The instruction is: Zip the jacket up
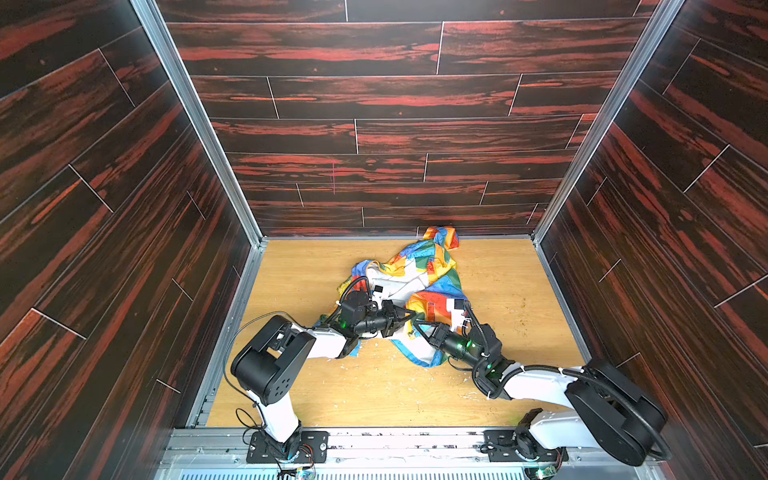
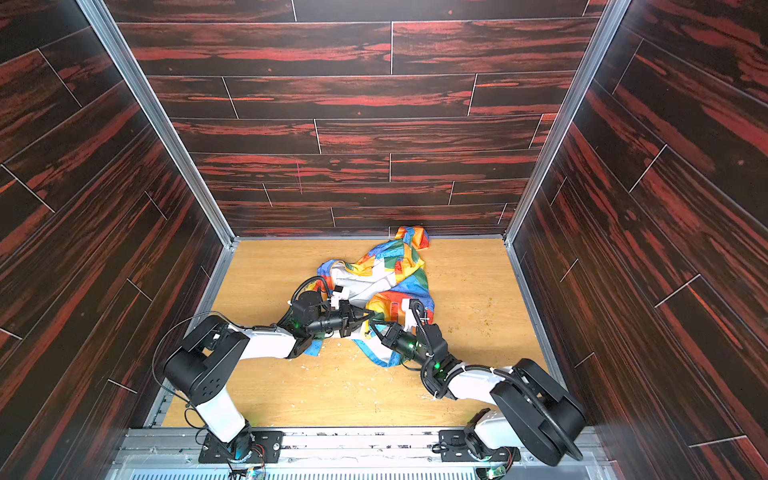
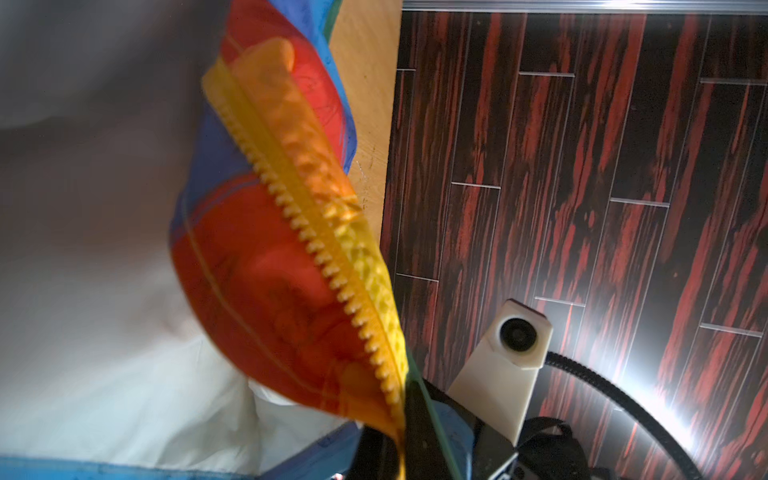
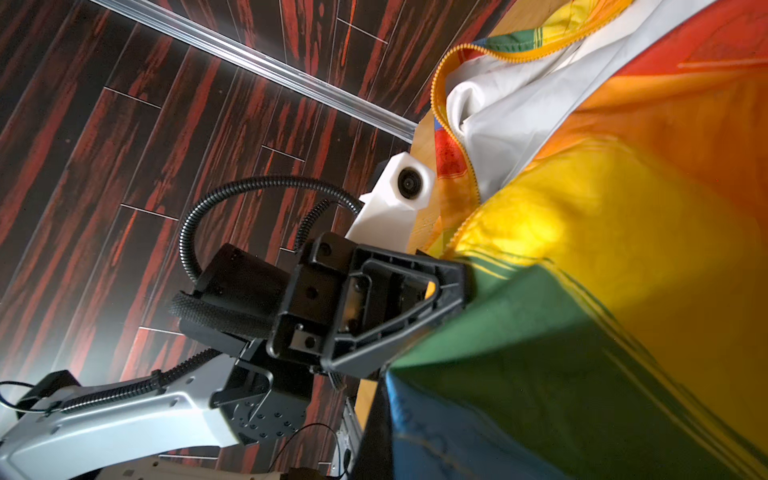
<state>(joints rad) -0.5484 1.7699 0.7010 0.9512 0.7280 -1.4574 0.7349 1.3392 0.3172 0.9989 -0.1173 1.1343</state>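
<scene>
The jacket lies crumpled mid-table in both top views, colour blocks outside, white lining showing. Both arms meet at its near edge. My left gripper is shut on the jacket's yellow zipper edge. In the left wrist view the toothed zipper tape runs down into the left gripper. My right gripper is shut on the jacket fabric just beside it. In the right wrist view the right gripper is half hidden by blue and green cloth, and the left gripper pinches the hem.
The wooden table is boxed in by dark red plank walls with aluminium corner posts. White flecks and greenish specks dot the table. A metal rail carries both arm bases at the front.
</scene>
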